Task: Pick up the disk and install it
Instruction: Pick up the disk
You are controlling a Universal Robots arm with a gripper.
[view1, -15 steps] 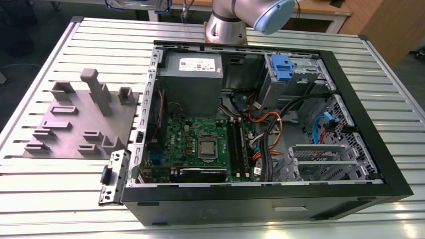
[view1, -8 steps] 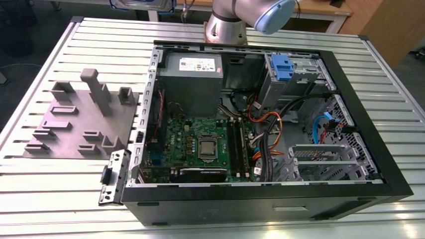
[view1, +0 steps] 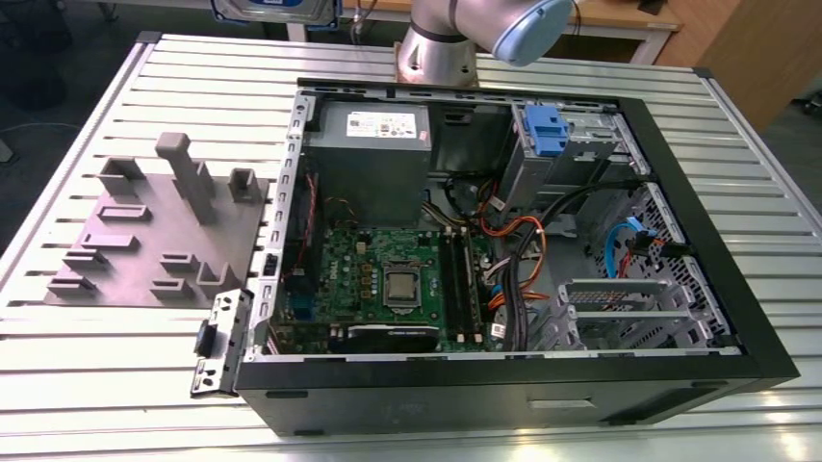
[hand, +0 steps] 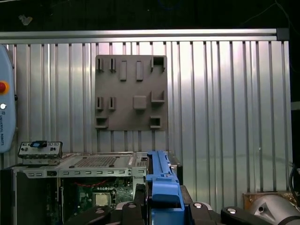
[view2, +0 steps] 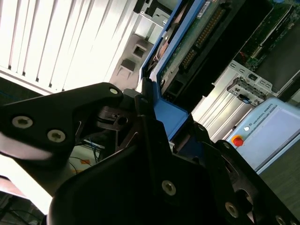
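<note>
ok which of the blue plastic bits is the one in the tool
The blue frame on the disk, gripped by the tool in both wrist views. The blue latch sits in the drive bay of the open case, in the exterior view.

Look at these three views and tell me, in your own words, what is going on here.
A single robot arm is handling the disk. Its gripper is shut on the blue carrier frame, as both wrist views show. The disk is held up off the slotted metal table and is not yet in the open computer case. A grey fixture plate lies on the table beside the case, at the exterior view's left.
</note>
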